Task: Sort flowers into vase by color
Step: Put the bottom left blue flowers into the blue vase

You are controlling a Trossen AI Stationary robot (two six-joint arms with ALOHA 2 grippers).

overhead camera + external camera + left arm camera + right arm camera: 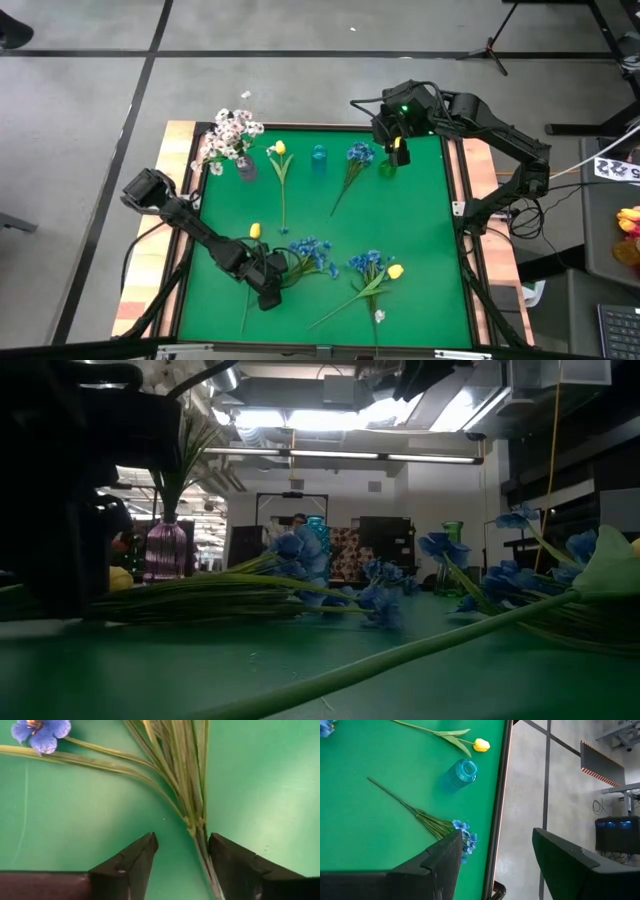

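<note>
One blue stem (pixel 200 840) lies lengthwise between the spread left end effector (pixel 182 857) fingers, hugging one finger.

a green-topped table (pixel 420 230) carries loose flowers: a blue spray (pixel 305 255) just beside the left gripper (pixel 268 296), yellow tulips, and three small vases spread along the back edge.

Bright ceiling strip lights (pixel 330 420) glare in the low view, leaving the foreground dark. The nearest long green flower stalk (pixel 400 660) there is blurred. Overhead, the green desk (pixel 420 230) is evenly lit with soft shadows.
</note>
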